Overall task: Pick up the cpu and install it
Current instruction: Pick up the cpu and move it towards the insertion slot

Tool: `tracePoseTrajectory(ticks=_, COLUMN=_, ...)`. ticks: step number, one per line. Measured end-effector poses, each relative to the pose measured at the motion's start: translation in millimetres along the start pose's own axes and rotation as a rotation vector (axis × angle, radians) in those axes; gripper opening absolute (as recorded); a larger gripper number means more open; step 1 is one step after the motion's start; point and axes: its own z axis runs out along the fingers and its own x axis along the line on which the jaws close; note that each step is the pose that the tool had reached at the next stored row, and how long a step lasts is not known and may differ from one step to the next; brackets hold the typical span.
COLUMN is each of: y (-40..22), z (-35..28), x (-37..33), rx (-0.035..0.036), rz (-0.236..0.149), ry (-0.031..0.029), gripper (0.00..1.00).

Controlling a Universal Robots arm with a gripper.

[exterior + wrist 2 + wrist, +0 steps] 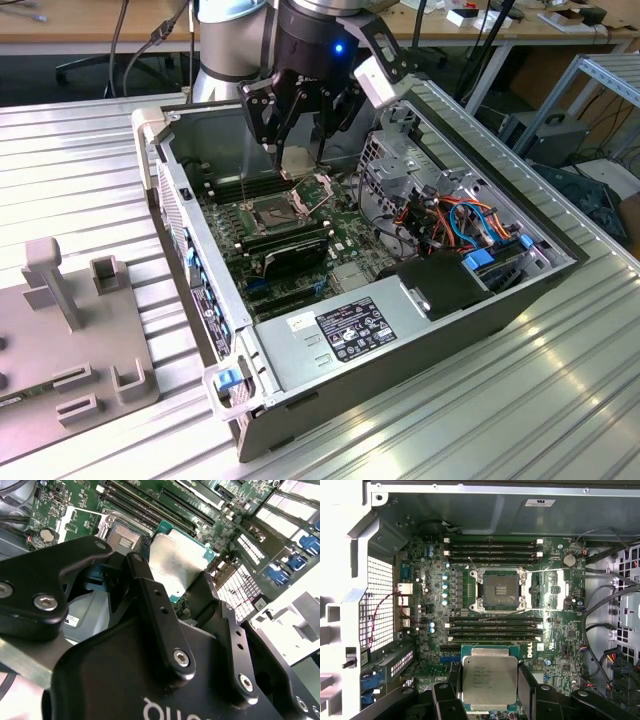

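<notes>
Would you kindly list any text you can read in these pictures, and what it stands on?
Only the Dell logo on the motherboard reads reliably.
cpu lid, held in the gripper: engraved lines, too small.
Power supply label: too small.
Sticker on the case wall: too small.
On the gripper's body: white letters, only partly in frame.

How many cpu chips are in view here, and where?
1. The cpu is clamped in the gripper, above the board and clear of the open, bare socket. Parts of the case are hidden.
</notes>
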Motion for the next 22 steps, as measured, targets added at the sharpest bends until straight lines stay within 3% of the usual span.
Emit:
tracePoseTrajectory(ticks=3, y=0.2, z=0.6, x=-0.1, rx=-0.0002, rz=0.0, ry=-0.0001, gripper=0.55)
tracePoseTrajectory(ticks=7, y=0.3, z=8.2, x=0.0, rx=0.0, rz=0.0, ry=0.0, gripper=0.55)
tracePoseTrajectory(ticks=10, y=3.2, z=19.2, x=-1.1, rx=0.0002, rz=0.0, ry=0.0, gripper=0.55)
tracePoseTrajectory(ticks=12, y=4.6, z=22.7, x=-2.9, rx=0.0004, rz=0.0, ry=0.0, gripper=0.55)
tracePoseTrajectory(ticks=15, y=8.2, z=32.6, x=-11.3, rx=0.0005, rz=0.0, ry=0.0, gripper=0.55)
tracePoseTrajectory(ticks=22, y=18.8, z=49.1, x=-19.3, rx=0.0004, rz=0.0, ry=0.0, gripper=0.55)
